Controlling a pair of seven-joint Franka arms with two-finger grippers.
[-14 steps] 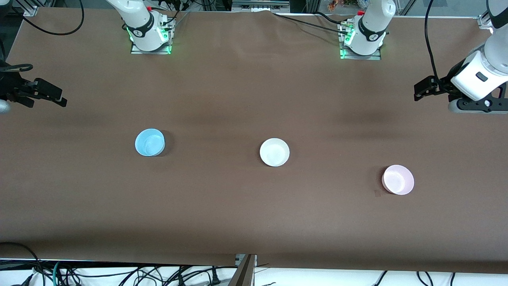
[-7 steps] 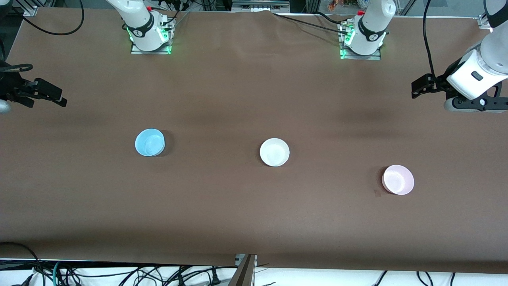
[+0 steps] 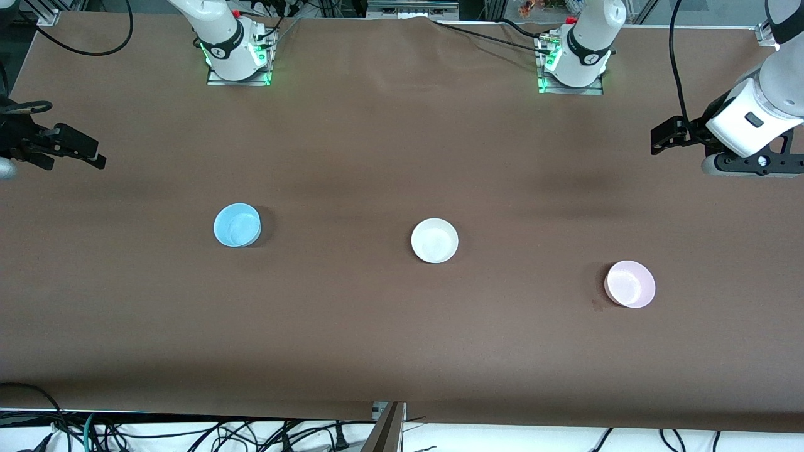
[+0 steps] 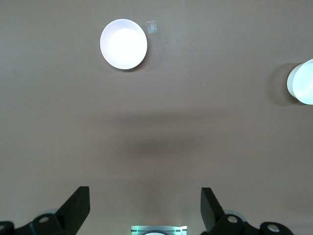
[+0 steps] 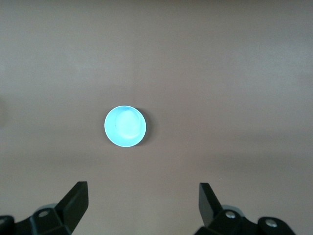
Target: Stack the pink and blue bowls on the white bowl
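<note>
Three bowls sit apart and upright on the brown table. The white bowl (image 3: 434, 240) is in the middle. The light blue bowl (image 3: 237, 225) lies toward the right arm's end, the pale pink bowl (image 3: 630, 284) toward the left arm's end and nearest the front camera. My left gripper (image 3: 666, 135) hangs open and empty over bare table at its own end; its wrist view shows the pink bowl (image 4: 123, 43) and part of the white bowl (image 4: 302, 82). My right gripper (image 3: 81, 150) waits open and empty over its end of the table, with the blue bowl (image 5: 125, 126) in its wrist view.
A small tape scrap (image 3: 597, 304) lies on the table beside the pink bowl. The arm bases (image 3: 235, 59) (image 3: 575, 63) stand along the table's edge farthest from the front camera. Cables (image 3: 188, 433) hang below the edge nearest the front camera.
The left arm has barely moved. The right arm and all three bowls have not moved.
</note>
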